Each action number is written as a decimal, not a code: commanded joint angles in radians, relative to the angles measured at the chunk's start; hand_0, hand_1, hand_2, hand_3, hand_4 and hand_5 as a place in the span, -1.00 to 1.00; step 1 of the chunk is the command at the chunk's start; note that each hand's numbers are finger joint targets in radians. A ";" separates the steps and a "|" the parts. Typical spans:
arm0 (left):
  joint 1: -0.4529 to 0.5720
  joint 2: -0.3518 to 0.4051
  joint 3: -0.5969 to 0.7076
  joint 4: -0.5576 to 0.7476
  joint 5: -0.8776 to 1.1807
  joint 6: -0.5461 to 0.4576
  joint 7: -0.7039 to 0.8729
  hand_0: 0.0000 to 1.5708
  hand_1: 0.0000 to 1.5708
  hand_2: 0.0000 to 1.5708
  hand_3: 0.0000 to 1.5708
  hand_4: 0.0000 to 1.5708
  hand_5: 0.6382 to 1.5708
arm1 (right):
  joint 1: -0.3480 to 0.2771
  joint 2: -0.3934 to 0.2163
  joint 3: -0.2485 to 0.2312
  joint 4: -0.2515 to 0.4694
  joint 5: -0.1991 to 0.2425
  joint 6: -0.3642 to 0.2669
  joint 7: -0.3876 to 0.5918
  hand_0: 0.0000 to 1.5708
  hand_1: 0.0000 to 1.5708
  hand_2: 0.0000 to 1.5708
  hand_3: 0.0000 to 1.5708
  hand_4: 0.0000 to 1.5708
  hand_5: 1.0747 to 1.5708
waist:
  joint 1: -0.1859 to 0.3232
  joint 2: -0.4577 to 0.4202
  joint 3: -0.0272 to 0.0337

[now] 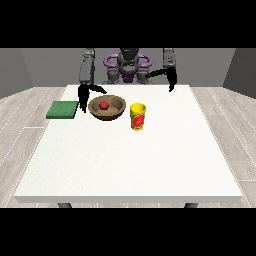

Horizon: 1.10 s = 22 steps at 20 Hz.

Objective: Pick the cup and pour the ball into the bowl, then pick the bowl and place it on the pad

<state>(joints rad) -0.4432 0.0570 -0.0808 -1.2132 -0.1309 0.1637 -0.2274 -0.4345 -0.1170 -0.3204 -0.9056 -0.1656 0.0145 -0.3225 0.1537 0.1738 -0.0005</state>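
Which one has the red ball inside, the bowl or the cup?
The brown bowl holds the red ball. The yellow cup stands beside it.

No readable text anywhere

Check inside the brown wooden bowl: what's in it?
A red ball sits inside the brown wooden bowl, near its centre. The near wall hides the lowest part of the interior. The yellow cup stands beside it.

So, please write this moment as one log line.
ball: in bowl | cup: upright, right of bowl | pad: bare, left of bowl | hand at view's left: by bowl rim | hand at view's right: raised, holds nothing
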 commanded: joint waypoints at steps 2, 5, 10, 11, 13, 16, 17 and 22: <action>0.022 0.023 0.027 -0.053 0.024 -0.045 0.022 -1.00 -1.00 -1.00 -1.00 -1.00 0.99 | -0.021 0.012 0.012 0.145 0.012 -0.001 -0.112 -1.00 -1.00 -1.00 -1.00 -0.69 0.98 | -0.017 -0.003 0.0010; -0.034 0.061 0.049 -0.107 0.031 -0.073 0.107 -1.00 -1.00 -1.00 -1.00 -1.00 0.99 | -0.066 -0.039 -0.018 0.221 -0.013 0.039 -0.125 -1.00 -1.00 -1.00 -1.00 -0.75 0.96 | -0.004 0.020 0.0013; 0.004 0.054 0.039 -0.155 0.013 -0.071 0.070 -1.00 -1.00 -1.00 -1.00 -1.00 0.99 | -0.120 -0.086 -0.032 0.324 -0.025 0.080 -0.172 -1.00 -1.00 -1.00 -1.00 -0.87 0.97 | 0.011 0.064 0.0014; 0.078 0.037 0.053 -0.079 0.016 -0.061 -0.067 -1.00 -1.00 -1.00 -1.00 -1.00 0.99 | -0.090 -0.007 0.013 0.281 0.009 0.007 -0.195 -1.00 -1.00 -1.00 -1.00 -0.82 0.97 | -0.019 0.045 0.0008; 0.035 0.056 0.064 -0.104 0.025 -0.088 0.022 -1.00 -1.00 -1.00 -1.00 -1.00 0.99 | -0.131 -0.009 0.013 0.328 0.004 0.001 -0.200 -1.00 -1.00 -1.00 -1.00 -0.92 0.96 | -0.019 0.041 0.0010; 0.069 0.065 0.046 -0.156 0.027 -0.102 0.010 -1.00 -1.00 -1.00 -1.00 -1.00 0.99 | -0.123 -0.021 -0.084 0.387 -0.086 -0.032 -0.051 -1.00 -1.00 -1.00 -1.00 -0.41 0.90 | 0.037 0.050 0.0015; 0.009 0.088 0.068 -0.191 0.053 -0.125 0.034 -1.00 -1.00 -1.00 -1.00 -1.00 1.00 | -0.069 -0.021 -0.083 0.400 -0.048 -0.099 -0.149 0.00 0.00 -0.50 -1.00 -0.44 0.85 | 0.044 0.105 0.0023; -0.021 0.066 0.046 -0.168 0.041 -0.124 0.005 -1.00 -1.00 -1.00 -1.00 -0.28 0.95 | -0.041 -0.099 0.057 0.399 0.177 -0.345 -0.075 1.00 1.00 1.00 1.00 0.17 0.86 | 0.095 0.129 -0.0044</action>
<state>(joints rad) -0.4282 0.1286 -0.0306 -1.3795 -0.0901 0.0428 -0.2191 -0.5103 -0.2060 -0.3279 -0.5973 -0.1017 -0.1738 -0.5087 0.2149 0.2412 -0.0376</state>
